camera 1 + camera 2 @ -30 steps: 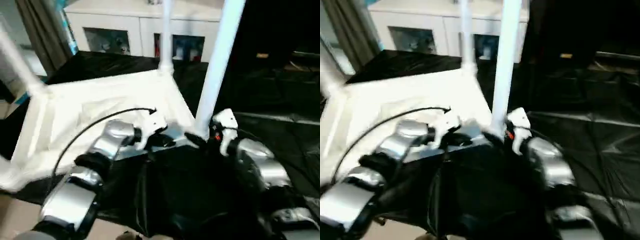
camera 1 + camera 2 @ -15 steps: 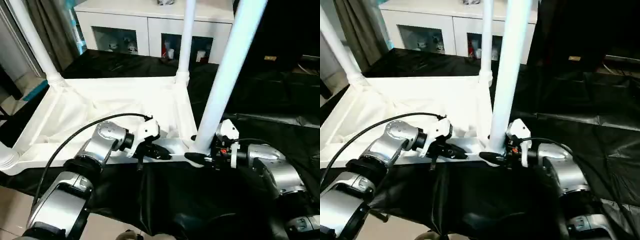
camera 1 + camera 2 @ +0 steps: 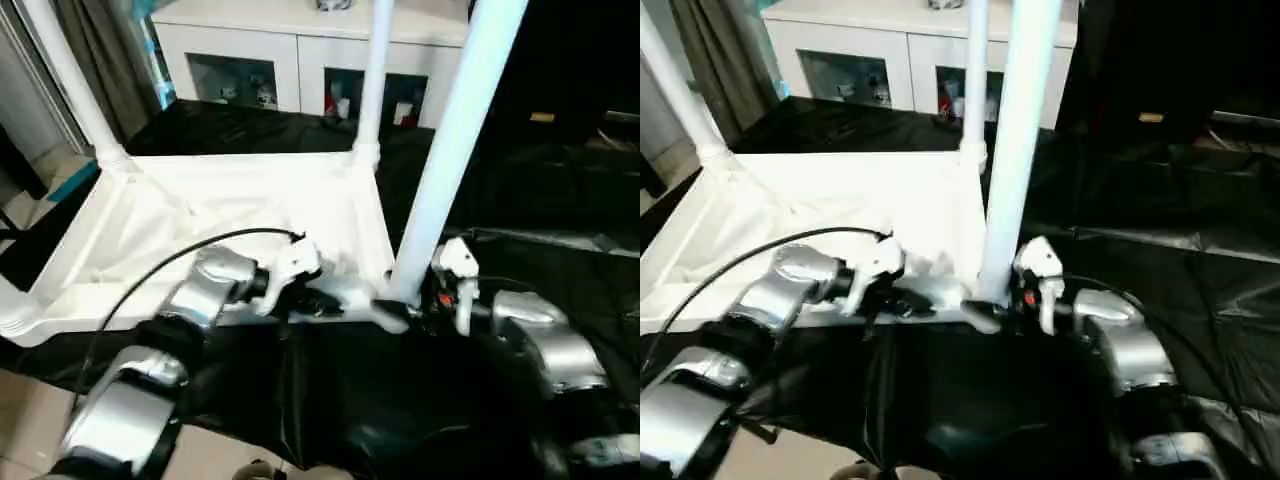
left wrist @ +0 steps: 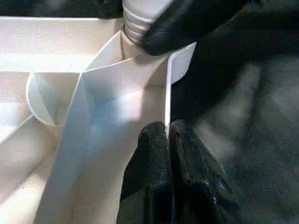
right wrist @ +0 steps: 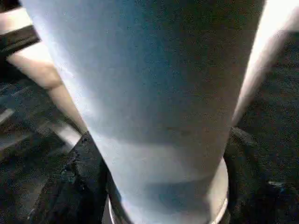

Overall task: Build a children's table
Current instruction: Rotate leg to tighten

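The children's table (image 3: 230, 215) lies upside down on black cloth, its white ribbed underside facing up. Four legs stand in its corner sockets: the near right leg (image 3: 450, 130), the far right leg (image 3: 375, 70), the far left leg (image 3: 70, 80) and the near left leg. My left gripper (image 3: 320, 303) is shut on the thin front rim (image 4: 167, 93) of the table, one finger on each side, close to the near right corner. My right gripper (image 3: 400, 312) sits at the base of the near right leg (image 5: 154, 93). Its fingers (image 5: 77, 186) press against the leg from both sides.
A white cabinet (image 3: 290, 50) with glass-fronted shelves stands behind the table. Black cloth (image 3: 560, 200) covers the surface to the right and in front. A grey curtain (image 3: 110, 60) hangs at the far left, and bare floor (image 3: 20, 440) lies at the near left.
The camera has steadied and shifted. My right gripper's fingers have drawn in around the base of the near right leg. The left gripper has kept its hold on the rim.
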Controlling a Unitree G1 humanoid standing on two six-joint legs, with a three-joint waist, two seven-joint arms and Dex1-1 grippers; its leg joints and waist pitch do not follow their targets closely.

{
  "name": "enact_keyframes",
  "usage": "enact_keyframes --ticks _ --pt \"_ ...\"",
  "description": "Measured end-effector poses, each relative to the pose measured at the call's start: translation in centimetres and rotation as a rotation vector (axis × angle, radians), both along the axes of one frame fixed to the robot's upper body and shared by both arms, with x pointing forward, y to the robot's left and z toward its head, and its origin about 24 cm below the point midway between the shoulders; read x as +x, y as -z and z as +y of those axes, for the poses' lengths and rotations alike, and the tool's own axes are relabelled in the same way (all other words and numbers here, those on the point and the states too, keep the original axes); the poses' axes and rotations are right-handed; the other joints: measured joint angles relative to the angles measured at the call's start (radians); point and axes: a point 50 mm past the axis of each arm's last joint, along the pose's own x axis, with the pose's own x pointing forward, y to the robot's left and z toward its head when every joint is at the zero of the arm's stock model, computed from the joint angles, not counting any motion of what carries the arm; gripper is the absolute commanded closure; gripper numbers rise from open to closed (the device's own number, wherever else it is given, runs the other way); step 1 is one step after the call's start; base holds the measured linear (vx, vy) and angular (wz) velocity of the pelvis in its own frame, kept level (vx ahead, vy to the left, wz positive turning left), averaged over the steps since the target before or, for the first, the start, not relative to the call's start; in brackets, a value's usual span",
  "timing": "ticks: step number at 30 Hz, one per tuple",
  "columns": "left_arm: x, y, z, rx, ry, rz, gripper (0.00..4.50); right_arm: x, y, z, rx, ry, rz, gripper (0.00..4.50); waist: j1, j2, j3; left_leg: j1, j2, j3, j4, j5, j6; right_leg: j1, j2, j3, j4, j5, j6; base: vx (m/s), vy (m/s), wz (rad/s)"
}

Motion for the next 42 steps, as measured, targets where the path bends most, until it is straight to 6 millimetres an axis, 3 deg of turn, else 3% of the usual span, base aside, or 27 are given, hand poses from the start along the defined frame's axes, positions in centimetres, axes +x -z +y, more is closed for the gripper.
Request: enact_keyframes --ticks 7,11,12,13,18,25,32,37,42 --pt "0.8 0.2 -3.3 -0.011 -0.168 -0.015 4.50 2.0 0.1 0.9 0.011 0.375 0.007 1.75 -0.010 0.001 -0.001 0.001 -0.001 0.000 0.000 0.000 0.000 0.002 0.000 0.001 0.000 0.000 0.000 0.000 0.000 0.00" --pt "0.9 0.2 -3.9 -0.011 -0.183 -0.020 4.50 2.3 0.2 1.0 -0.012 0.415 -0.010 1.75 -0.011 0.001 -0.001 0.001 -0.001 0.000 0.000 0.000 0.000 0.003 0.000 0.001 -0.001 0.000 0.001 0.000 0.000 0.00" --pt "0.9 0.2 -3.9 -0.012 -0.183 -0.021 4.50 2.3 0.2 1.0 -0.014 0.413 -0.015 1.40 -0.011 0.001 -0.001 0.001 -0.001 0.000 0.000 0.000 0.000 0.003 0.000 0.001 -0.001 0.000 0.000 0.000 0.000 0.00" --pt "0.9 0.2 -3.9 -0.012 -0.181 -0.022 4.50 2.3 0.1 1.0 -0.013 0.410 -0.021 1.40 -0.011 0.002 -0.001 0.001 -0.001 0.000 0.000 0.000 0.000 0.003 0.000 0.001 -0.001 0.000 0.000 0.000 0.000 0.00" --pt "0.9 0.0 -2.9 -0.013 -0.134 -0.026 4.50 2.0 0.0 0.9 -0.007 0.300 -0.036 0.85 -0.018 0.001 0.000 0.000 -0.001 -0.001 0.000 0.000 0.000 0.002 0.000 0.001 0.000 0.003 -0.003 0.000 0.000 0.00" --pt "0.4 -0.2 -0.2 -0.027 -0.016 -0.003 4.50 0.5 -0.6 -0.1 -0.047 -0.013 -0.045 0.85 -0.014 0.002 0.000 -0.003 0.001 0.000 -0.005 0.002 0.005 -0.003 0.001 -0.002 0.000 0.001 -0.002 0.000 0.000 0.00" --pt "-0.8 -0.2 1.9 -0.016 0.146 0.058 4.50 -1.5 -0.9 -0.8 -0.062 -0.288 -0.010 0.85 0.005 0.002 0.000 -0.004 0.002 0.000 -0.004 0.000 0.000 -0.003 0.001 -0.002 0.000 0.001 -0.002 0.000 0.000 0.00" --pt "-1.3 -0.2 2.8 -0.018 0.192 0.085 4.50 -2.3 -1.2 -1.1 -0.042 -0.397 0.025 0.85 0.009 0.002 0.000 -0.004 0.002 0.001 -0.003 0.000 0.000 -0.003 0.001 -0.001 0.000 0.001 -0.002 0.000 0.000 0.00" --pt "-1.4 -0.2 2.9 -0.018 0.200 0.093 4.50 -2.4 -1.3 -1.3 -0.044 -0.406 0.035 1.29 0.010 0.002 0.000 -0.004 0.002 0.000 -0.003 0.000 0.000 -0.003 0.001 -0.002 0.000 0.001 -0.002 0.000 0.000 0.00"
